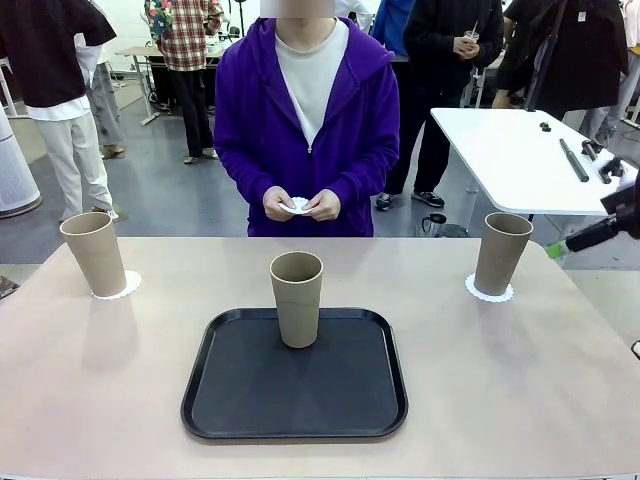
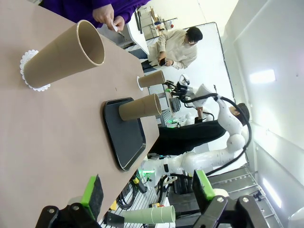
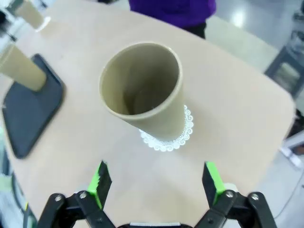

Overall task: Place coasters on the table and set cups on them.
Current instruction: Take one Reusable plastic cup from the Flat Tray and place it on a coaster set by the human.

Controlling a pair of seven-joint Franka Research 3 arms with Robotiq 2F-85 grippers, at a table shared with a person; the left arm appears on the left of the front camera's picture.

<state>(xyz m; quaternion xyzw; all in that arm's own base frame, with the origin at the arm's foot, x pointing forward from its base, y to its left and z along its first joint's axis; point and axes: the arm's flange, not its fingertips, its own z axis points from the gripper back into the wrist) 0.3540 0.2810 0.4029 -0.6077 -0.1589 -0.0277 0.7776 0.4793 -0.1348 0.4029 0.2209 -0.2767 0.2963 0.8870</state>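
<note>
Tapering downward, matte tan cup sits on lacy coaster.

cups greyish-tan; coasters white, lacy; tray black; table beige

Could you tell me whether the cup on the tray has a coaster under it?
No, the cup stands straight on the bare black tray.

front: across table at person | left wrist: low, sideways | right wrist: close over cup | shared: tray
</note>
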